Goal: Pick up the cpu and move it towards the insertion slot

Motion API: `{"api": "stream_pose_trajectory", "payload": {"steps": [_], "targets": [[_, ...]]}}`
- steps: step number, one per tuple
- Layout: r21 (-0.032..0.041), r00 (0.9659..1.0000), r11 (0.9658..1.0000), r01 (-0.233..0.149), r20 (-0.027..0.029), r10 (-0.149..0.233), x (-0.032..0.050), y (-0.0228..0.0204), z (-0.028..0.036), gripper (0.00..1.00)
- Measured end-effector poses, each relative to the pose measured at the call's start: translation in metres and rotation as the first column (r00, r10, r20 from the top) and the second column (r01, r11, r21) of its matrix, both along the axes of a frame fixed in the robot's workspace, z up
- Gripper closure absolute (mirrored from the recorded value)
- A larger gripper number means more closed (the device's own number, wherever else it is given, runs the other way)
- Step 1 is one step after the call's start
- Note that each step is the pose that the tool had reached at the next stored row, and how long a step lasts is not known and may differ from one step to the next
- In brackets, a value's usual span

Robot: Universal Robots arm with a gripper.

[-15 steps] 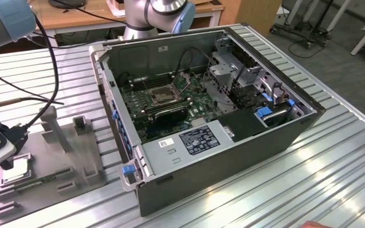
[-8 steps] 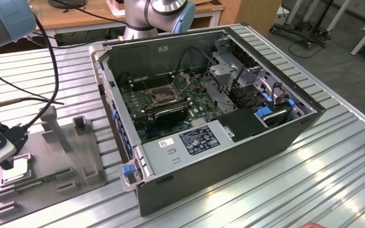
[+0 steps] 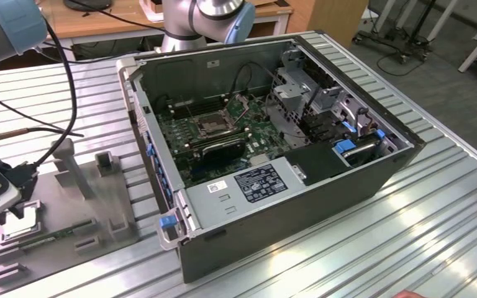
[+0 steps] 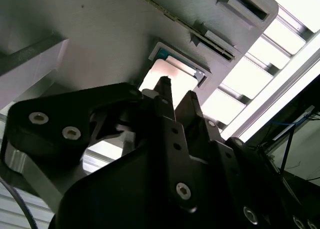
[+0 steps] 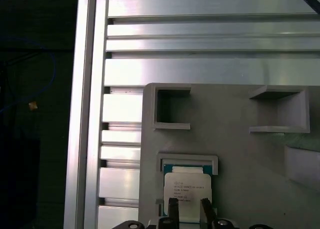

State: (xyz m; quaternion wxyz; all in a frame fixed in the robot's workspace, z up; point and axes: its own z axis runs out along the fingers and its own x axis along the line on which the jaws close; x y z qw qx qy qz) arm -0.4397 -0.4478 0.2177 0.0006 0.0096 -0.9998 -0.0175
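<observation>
The cpu (image 5: 187, 188), a silver square with a thin green rim, lies flat in a recessed pocket of a grey fixture plate (image 5: 240, 154). It lies at the exterior view's lower left as the cpu (image 3: 25, 221), and shows bright as the cpu (image 4: 170, 75) in the second wrist view. My gripper (image 5: 189, 211) hangs just above it, its black fingertips (image 4: 161, 86) a narrow gap apart with nothing between them. In the exterior view the gripper (image 3: 10, 213) is far from the insertion slot (image 3: 208, 127), a silver-framed square socket on the green board inside the open computer case (image 3: 305, 198).
The fixture plate (image 3: 64, 205) carries grey upright posts (image 3: 69, 167) and a long green memory stick (image 3: 52, 236) beside the cpu pocket. Everything rests on a ribbed aluminium table (image 3: 421, 236). Drive cages (image 3: 305, 93) and cables crowd the case's right side. A black cable (image 3: 64, 81) hangs from the arm.
</observation>
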Motion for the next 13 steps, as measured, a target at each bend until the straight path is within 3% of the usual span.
{"api": "stream_pose_trajectory", "payload": {"steps": [10, 13], "targets": [[0.0001, 1.0, 1.0, 0.0, 0.0, 0.0, 0.0, 0.0, -0.0002, 0.35], [0.0001, 1.0, 1.0, 0.0, 0.0001, 0.0, 0.0, 0.0, -0.0004, 0.35]]}}
